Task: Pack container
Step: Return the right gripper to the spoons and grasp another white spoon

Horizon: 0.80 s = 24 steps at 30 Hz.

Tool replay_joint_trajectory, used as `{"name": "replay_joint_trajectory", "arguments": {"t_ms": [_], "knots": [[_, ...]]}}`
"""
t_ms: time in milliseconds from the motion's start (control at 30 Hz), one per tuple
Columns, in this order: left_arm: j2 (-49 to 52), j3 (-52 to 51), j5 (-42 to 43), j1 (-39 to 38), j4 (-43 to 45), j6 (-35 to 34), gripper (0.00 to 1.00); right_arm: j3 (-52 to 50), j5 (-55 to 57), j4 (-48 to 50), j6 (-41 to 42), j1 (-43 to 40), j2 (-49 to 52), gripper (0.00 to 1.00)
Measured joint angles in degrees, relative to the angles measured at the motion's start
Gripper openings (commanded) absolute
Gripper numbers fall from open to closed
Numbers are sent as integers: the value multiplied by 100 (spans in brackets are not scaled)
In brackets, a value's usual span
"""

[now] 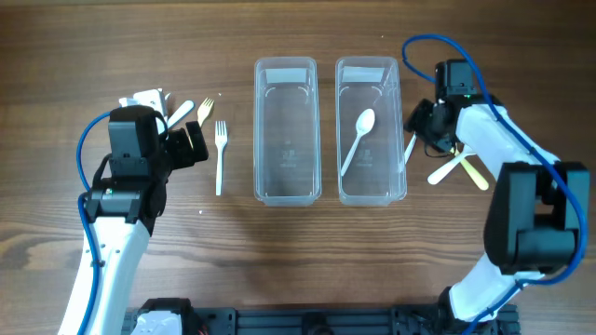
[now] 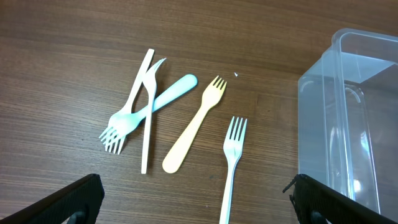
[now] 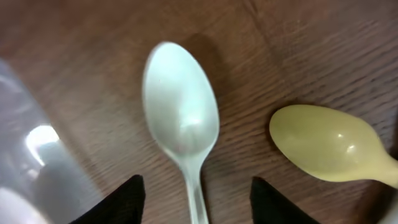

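- Left gripper (image 2: 194, 186): jaws spread wide, holding nothing, one dark finger in each lower corner of the left wrist view, above the brown wood-grain worktop (image 2: 56, 68).
- White plastic fork (image 2: 231, 163) lies nearest between those jaws, tines pointing away. It lies beside the wall of the empty clear rectangular plastic container (image 2: 348, 124).
- Yellow plastic fork (image 2: 194, 134) lies just left of it, slanted, tines away.
- Further left is a crossed heap: a pale blue plastic fork (image 2: 171, 93), a second white fork (image 2: 140, 93) and a third white plastic fork (image 2: 147, 124), all touching.
- Right gripper (image 3: 196, 183): jaws part open, straddling the handle of a white plastic spoon (image 3: 180, 109). I cannot tell whether they touch it.
- That spoon lies bowl up on the worktop. A yellow plastic spoon (image 3: 329, 146) lies near on one side, and a clear container wall (image 3: 25, 143) on the other.
- Overhead: both containers stand side by side at the worktop's middle, long sides close together.
- The right clear plastic container (image 1: 398, 130) holds one white spoon (image 1: 358, 140), lying aslant on its floor.
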Motion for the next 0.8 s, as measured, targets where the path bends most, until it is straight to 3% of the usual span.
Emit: {"name": "replay_joint_trajectory", "arguments": {"t_ms": [267, 533, 800], "knots": [[0, 0, 0, 0, 0, 0, 100, 0, 37, 33, 98, -9, 208, 24], [0, 0, 0, 0, 0, 0, 100, 2, 299, -184, 103, -9, 212, 22], [0, 0, 0, 0, 0, 0, 100, 7, 614, -365, 98, -9, 212, 9]]}}
